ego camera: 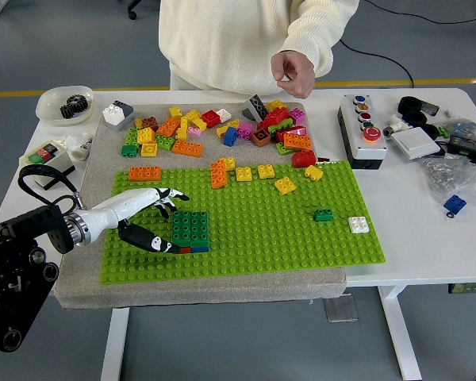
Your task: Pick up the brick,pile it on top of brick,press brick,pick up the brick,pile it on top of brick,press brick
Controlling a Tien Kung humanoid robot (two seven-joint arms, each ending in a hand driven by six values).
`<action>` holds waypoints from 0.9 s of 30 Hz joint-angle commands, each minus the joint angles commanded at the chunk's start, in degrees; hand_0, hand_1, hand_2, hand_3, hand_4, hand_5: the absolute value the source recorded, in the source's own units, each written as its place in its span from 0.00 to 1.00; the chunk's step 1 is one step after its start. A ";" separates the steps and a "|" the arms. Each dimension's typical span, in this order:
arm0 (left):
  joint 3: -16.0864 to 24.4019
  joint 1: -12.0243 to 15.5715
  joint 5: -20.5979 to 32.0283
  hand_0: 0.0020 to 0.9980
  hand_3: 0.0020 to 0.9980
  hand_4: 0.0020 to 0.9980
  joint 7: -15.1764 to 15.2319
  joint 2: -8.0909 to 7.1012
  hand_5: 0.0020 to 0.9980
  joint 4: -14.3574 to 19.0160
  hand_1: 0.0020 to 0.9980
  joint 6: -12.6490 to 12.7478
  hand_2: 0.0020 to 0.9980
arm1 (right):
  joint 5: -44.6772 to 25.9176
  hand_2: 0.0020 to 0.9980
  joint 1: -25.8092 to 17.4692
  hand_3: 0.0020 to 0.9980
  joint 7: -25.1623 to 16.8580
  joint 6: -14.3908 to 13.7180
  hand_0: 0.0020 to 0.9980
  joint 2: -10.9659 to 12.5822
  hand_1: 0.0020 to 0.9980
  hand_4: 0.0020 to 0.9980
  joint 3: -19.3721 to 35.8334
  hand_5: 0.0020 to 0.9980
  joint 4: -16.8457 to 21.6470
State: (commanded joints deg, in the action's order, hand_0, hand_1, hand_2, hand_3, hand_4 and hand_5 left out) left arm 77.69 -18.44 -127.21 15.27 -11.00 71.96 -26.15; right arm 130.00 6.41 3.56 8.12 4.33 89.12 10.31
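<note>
Two dark green bricks sit side by side on the light green baseplate [285, 238] at its left, on top of a red and a blue brick whose edges show beneath them. My left hand [168, 221] reaches in from the left, just left of this stack. Its white fingers [163, 196] are spread above the stack's upper left corner and the thumb [147, 238] lies at the lower left corner. It holds nothing. Loose bricks [222, 127] are piled behind the plate. The person's hand [293, 71] hovers curled above the pile.
Orange and yellow bricks [219, 173] stand along the plate's far edge, with a small green brick [324, 215] and a white brick [358, 225] at its right. A button box [362, 127] stands at the right and a bowl with gears [63, 103] at the far left.
</note>
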 joint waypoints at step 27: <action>1.76 -0.83 1.03 0.84 0.90 1.00 0.16 -0.21 0.38 -0.12 0.65 -1.12 0.72 | 0.00 0.72 -0.15 0.67 -0.09 0.05 0.75 -0.05 0.65 0.89 -0.19 0.42 0.00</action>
State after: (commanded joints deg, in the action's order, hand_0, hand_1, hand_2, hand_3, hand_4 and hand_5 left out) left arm 79.46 -19.27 -126.18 15.43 -11.20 71.84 -27.26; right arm 130.00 6.26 3.48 8.17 4.28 88.94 10.31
